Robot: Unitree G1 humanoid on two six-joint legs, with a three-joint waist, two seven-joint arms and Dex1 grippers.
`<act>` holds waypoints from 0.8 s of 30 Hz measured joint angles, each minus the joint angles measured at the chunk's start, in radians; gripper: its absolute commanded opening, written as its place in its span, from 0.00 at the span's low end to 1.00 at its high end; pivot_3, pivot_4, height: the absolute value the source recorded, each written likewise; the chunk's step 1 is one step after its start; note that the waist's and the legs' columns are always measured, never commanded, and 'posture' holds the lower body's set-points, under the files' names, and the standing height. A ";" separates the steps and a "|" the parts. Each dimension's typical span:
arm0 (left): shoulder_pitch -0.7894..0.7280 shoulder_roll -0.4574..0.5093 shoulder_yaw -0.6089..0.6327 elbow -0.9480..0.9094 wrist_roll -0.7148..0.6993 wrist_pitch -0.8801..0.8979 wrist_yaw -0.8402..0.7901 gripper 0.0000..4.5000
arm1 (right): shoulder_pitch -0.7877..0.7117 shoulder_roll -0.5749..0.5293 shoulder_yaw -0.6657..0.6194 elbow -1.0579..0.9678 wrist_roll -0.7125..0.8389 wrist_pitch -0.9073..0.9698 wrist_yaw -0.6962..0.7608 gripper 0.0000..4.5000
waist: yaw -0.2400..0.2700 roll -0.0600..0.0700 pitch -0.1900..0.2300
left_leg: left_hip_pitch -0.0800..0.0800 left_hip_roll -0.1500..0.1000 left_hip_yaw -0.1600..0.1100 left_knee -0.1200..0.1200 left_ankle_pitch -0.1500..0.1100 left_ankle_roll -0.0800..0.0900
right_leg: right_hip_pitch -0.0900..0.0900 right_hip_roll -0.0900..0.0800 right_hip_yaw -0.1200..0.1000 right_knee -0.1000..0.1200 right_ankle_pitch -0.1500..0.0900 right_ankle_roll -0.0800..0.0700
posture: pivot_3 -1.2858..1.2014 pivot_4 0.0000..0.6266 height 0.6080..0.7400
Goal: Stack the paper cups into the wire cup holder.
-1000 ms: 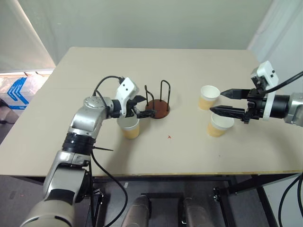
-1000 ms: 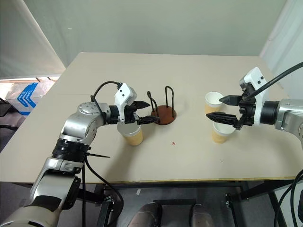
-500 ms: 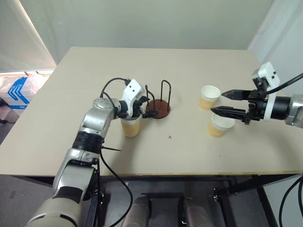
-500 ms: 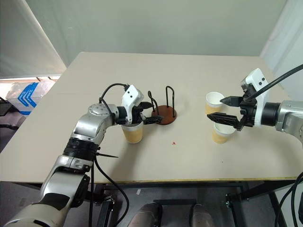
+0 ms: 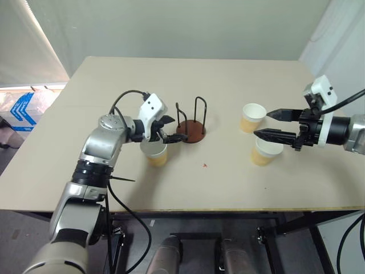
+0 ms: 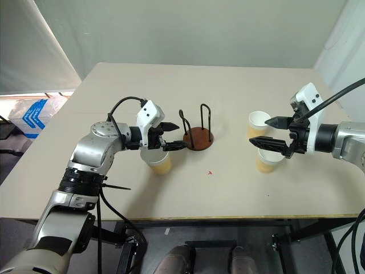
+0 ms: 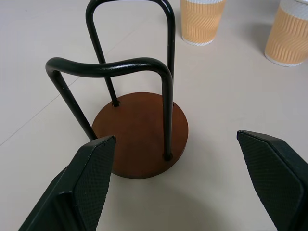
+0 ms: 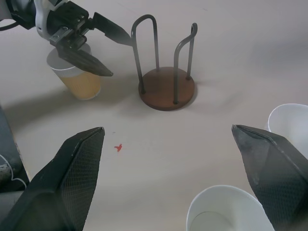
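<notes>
The wire cup holder (image 5: 190, 133) stands mid-table, a reddish-brown disc with two black wire loops and nothing in it. One tan paper cup (image 5: 155, 154) stands upright just left of it. My left gripper (image 5: 173, 129) hovers open over that cup, its fingertips close to the holder's left loop; in its wrist view the left gripper (image 7: 175, 139) frames the holder (image 7: 139, 134). Two more paper cups (image 5: 251, 117) (image 5: 264, 152) stand upright at the right. My right gripper (image 5: 262, 123) hangs open and empty above and between them.
The tan table (image 5: 228, 188) has its front edge near me and its right edge just beyond the right arm. A small red mark (image 5: 204, 165) lies in front of the holder. A blue and white bag (image 5: 20, 111) sits on the floor at left.
Half a second ago the left arm leaned in lower over the cup; it has drawn back to where it was a second ago. The cups, the holder and the right arm have not moved.
</notes>
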 measured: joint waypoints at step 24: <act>-0.098 -0.060 -0.008 0.126 0.045 -0.025 -0.002 0.98 | 0.014 -0.012 -0.004 -0.003 0.010 0.012 -0.014 1.00 | 0.001 0.000 0.000 | 0.000 0.000 0.001 0.000 0.000 0.001 | 0.000 0.000 0.000 -0.001 0.002 0.005 | 0.52 0.24 1.00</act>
